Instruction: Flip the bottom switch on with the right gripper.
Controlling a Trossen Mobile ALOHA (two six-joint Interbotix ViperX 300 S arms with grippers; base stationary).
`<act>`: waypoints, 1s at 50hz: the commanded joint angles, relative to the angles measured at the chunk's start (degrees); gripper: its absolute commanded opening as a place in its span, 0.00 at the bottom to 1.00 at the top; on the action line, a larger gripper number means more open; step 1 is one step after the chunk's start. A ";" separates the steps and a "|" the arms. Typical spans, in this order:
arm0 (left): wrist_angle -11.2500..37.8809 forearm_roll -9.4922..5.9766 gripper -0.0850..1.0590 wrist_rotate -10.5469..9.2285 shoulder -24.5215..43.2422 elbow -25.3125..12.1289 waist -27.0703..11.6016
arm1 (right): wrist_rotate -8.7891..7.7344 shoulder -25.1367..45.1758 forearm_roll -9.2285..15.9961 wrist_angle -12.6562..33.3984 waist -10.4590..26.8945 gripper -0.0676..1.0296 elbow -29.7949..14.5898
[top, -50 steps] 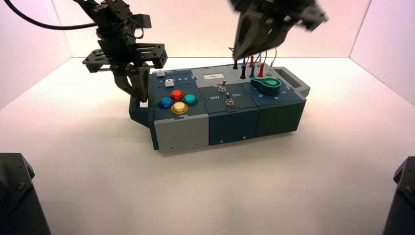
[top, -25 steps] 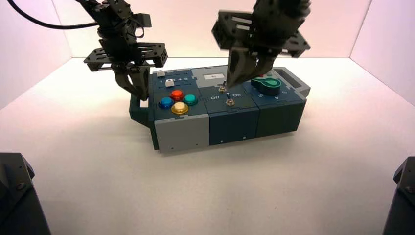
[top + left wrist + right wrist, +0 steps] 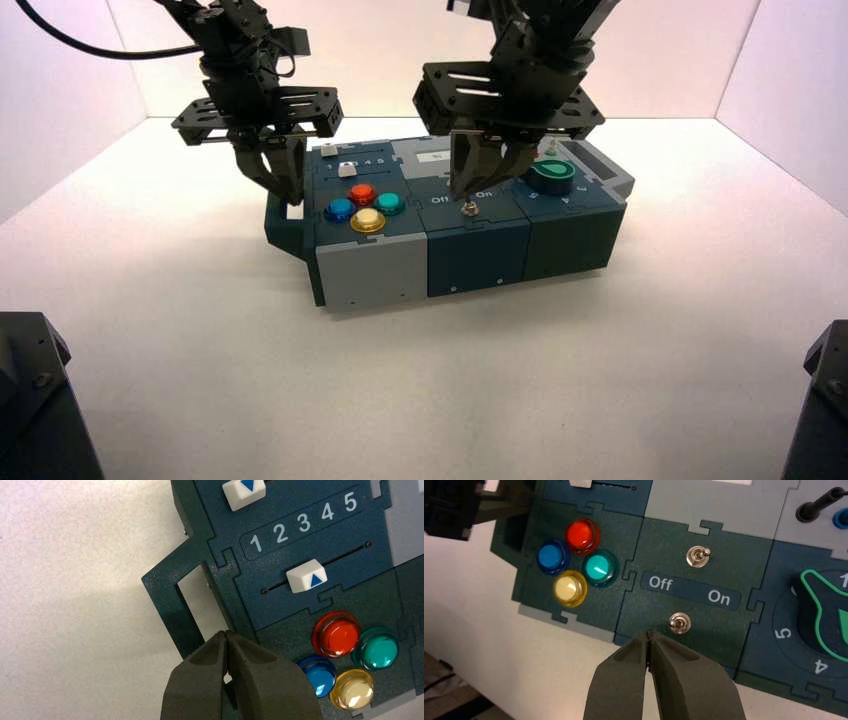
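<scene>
The right claw [image 3: 648, 636], tips pressed together around nothing, hangs above the box, the bottom toggle switch [image 3: 679, 623] just beside its tips, lever toward "Off". Best set the closed tips low on the lever's Off side, then nudge toward "On" [image 3: 719, 597], sparing the collar. The left claw [image 3: 225, 635], also closed, idles by the box's handle [image 3: 170, 600].

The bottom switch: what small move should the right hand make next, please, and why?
Probably the right hand should come down on the Off side of the bottom switch, then push towards "On". The lever leans towards "Off", and the closed fingertips hover near it, seemingly on that side.
</scene>
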 commanded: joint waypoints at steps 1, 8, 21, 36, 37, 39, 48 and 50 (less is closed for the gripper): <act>-0.44 0.00 0.05 0.35 0.70 -0.35 -0.18 | -0.18 0.18 -0.44 -0.70 -0.62 0.04 -1.49; -0.44 0.00 0.05 0.35 0.70 -0.35 -0.18 | -0.18 0.97 -1.05 -0.79 -0.70 0.04 -1.67; -0.44 0.00 0.05 0.35 1.05 -0.35 -0.18 | -0.18 1.93 -2.02 -1.58 -2.20 0.04 -1.85; -0.44 0.00 0.05 0.35 1.67 -0.44 -0.18 | -0.18 1.93 -3.52 -1.49 -4.22 0.04 -1.49; -0.53 0.00 0.05 0.35 1.58 -0.35 -0.18 | -0.18 1.93 -3.52 -1.49 -4.31 0.04 -1.49; -0.44 0.00 0.05 0.35 1.67 -0.44 -0.18 | -0.18 2.02 -3.60 -1.49 -4.57 0.04 -1.41; -0.44 -0.09 0.05 0.35 2.11 -0.53 -0.18 | -0.26 2.02 -3.78 -1.49 -5.80 0.04 -1.23; -0.44 0.00 0.05 0.35 2.29 -0.62 -0.26 | -0.26 1.93 -3.96 -1.41 -5.98 0.04 -1.23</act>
